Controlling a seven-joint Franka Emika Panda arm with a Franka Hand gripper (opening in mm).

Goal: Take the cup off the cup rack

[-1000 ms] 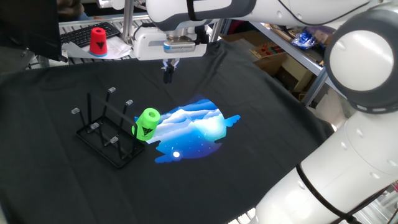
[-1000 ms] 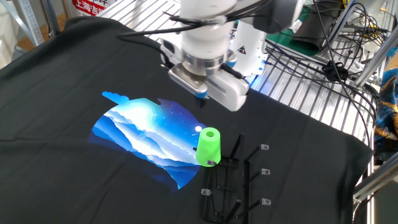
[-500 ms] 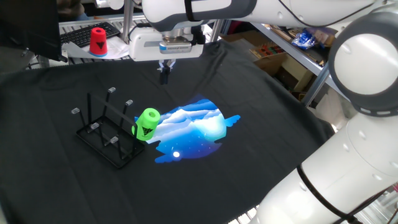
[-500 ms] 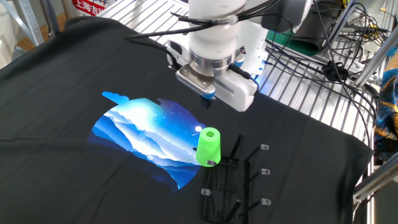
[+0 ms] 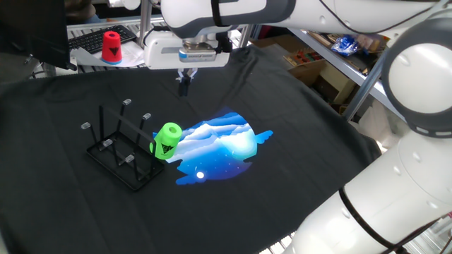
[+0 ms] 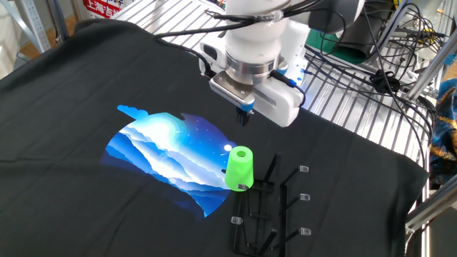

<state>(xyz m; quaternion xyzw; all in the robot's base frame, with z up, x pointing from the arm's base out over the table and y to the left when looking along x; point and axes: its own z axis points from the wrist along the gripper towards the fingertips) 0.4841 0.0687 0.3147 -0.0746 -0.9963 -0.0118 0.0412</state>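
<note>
On the black cloth (image 5: 296,127) stood one cup rack (image 5: 121,149) (image 6: 275,210); one green cup (image 5: 167,140) (image 6: 239,168) sat tilted on a peg at the rack's end, next to the blue print (image 5: 219,147); one red cup (image 5: 111,46) stood far behind; the gripper (image 5: 185,82) (image 6: 243,117) hung above the cloth, apart from the cup, its fingers close together and holding nothing.

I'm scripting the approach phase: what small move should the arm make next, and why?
Probably bring the claw down and across toward the green cup. The cup sits on a peg at the edge of the cup rack, and the claw hangs above the cloth, well apart from it, holding nothing.
</note>
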